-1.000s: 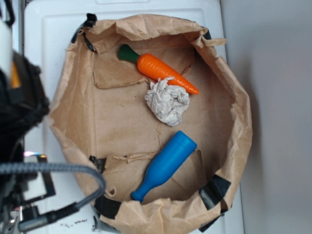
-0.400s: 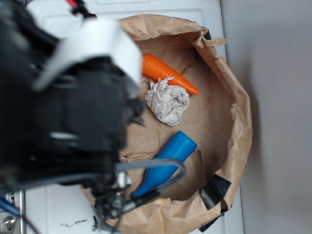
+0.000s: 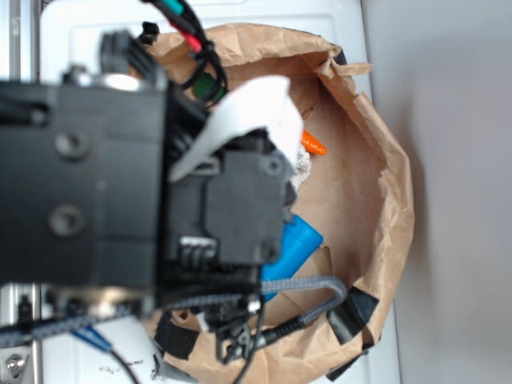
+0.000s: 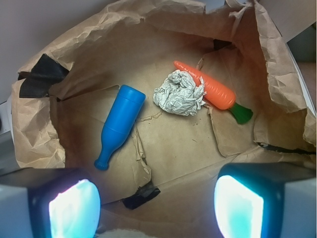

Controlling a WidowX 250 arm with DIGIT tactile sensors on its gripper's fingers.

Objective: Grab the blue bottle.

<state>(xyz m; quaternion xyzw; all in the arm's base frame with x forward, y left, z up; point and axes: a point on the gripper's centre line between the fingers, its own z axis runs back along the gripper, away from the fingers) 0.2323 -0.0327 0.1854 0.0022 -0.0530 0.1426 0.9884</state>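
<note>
Below, smooth blue bottle (image 4: 119, 124) lies on crumpled paper (image 4: 178, 144); end effector (image 4: 156, 206) spread apart.

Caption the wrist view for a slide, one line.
Open gripper hovers above a paper-lined basket holding a blue bottle, crumpled paper ball and carrot.

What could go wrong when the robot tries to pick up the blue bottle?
1. The blue bottle looks smooth and round, so it might roll or slip out of the open fingers.
2. The crumpled paper ball lies close by, and a finger could bump it.
3. The brown paper wall rises right beside the bottle and could snag the gripper.
</note>
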